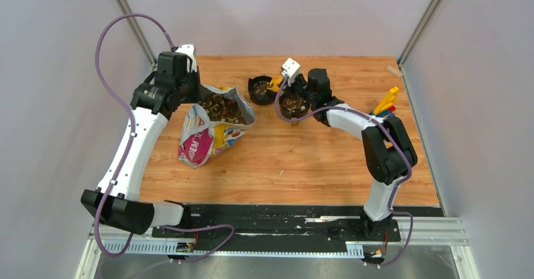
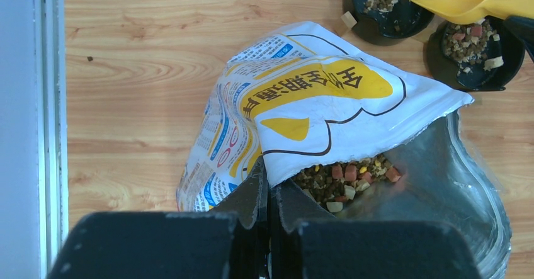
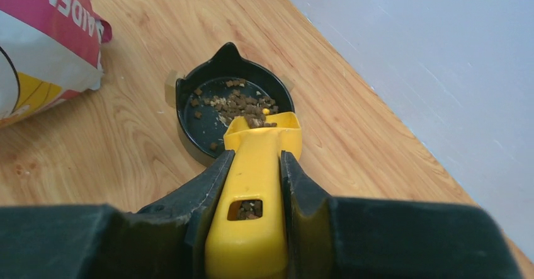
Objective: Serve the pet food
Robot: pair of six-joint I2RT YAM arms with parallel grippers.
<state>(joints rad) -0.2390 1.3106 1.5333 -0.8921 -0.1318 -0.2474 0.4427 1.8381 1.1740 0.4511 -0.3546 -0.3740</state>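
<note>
Closest to me on the table [image 1: 302, 159], the bag [image 2: 315, 102] stands upright with its mouth gaping. The pet food [image 2: 343, 179] shows inside as a heap of brown bits with a few pink and yellow ones. My left gripper [image 2: 269, 194] is pinched tight on the bag's rim, holding the mouth open. Just beyond the bag, the nearer bowl [image 2: 485, 85] already has a portion in it. Furthest out, my right gripper [image 3: 257, 165] is clamped on the handle of the yellow scoop [image 3: 261, 134]. The scoop is tipped nose-down over the far bowl [image 3: 203, 128], with food lying in the bowl under its lip.

Two things worry me. The lip hangs close to the bowl's near rim rather than over its middle, so a quick tip could send bits onto the wood. A few bits show through the slot in the handle, but they lie in the nearer bowl below, not in the scoop. My right arm also sits close by the nearer bowl, so a careless swing back towards the bag could knock it
</note>
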